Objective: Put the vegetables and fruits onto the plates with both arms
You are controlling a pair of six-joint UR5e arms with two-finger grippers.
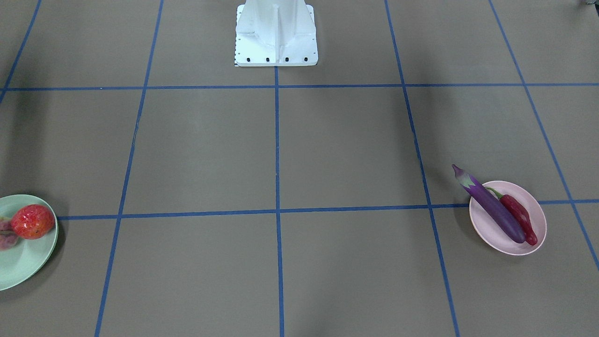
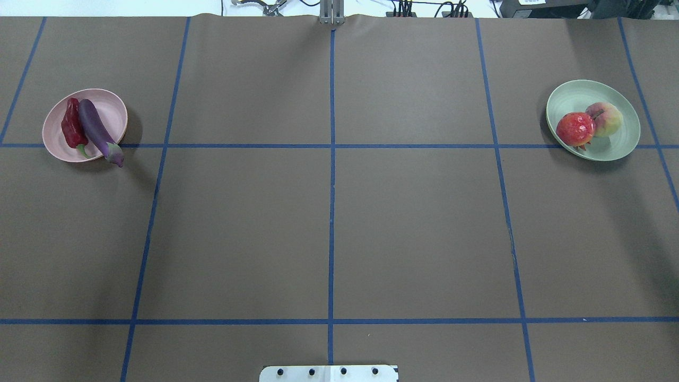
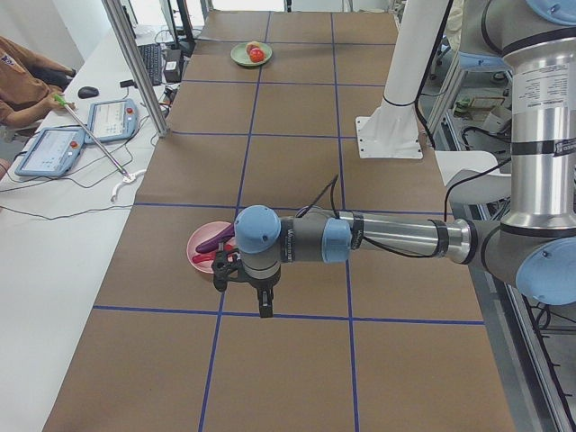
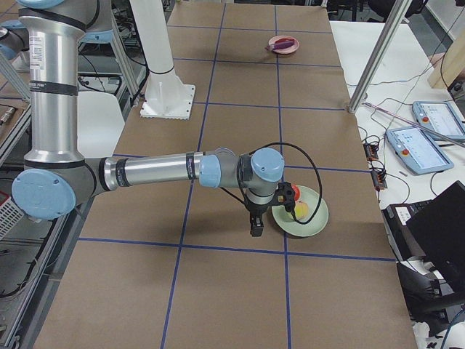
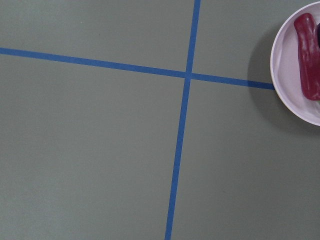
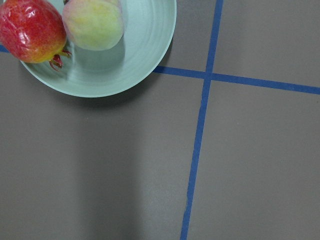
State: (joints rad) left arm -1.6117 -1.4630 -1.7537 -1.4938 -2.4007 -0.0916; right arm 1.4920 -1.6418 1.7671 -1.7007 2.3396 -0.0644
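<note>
On pink plate (image 2: 114, 106) lie eggplant (image 2: 97, 130) and chili (image 2: 71, 127); on green plate (image 2: 574, 95), peach (image 2: 605, 118) and pomegranate (image 2: 575, 129)

Wrist view down, beside pink plate (image 5: 283, 75)

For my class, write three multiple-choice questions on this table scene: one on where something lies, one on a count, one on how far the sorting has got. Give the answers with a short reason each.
1. Where does the eggplant lie?
A. At the table's centre.
B. By the robot's base.
C. On the pink plate, beside the chili pepper.

2. How many fruits are on the mint green plate?
A. Two.
B. One.
C. Three.

3. How far has the sorting got?
A. Nothing is plated.
B. All four items are on plates.
C. Only the fruits are plated.

Answers:
1 C: the overhead view shows it on that plate, with its cap end over the rim.
2 A: a pomegranate and a peach.
3 B: each plate holds two items.
</note>
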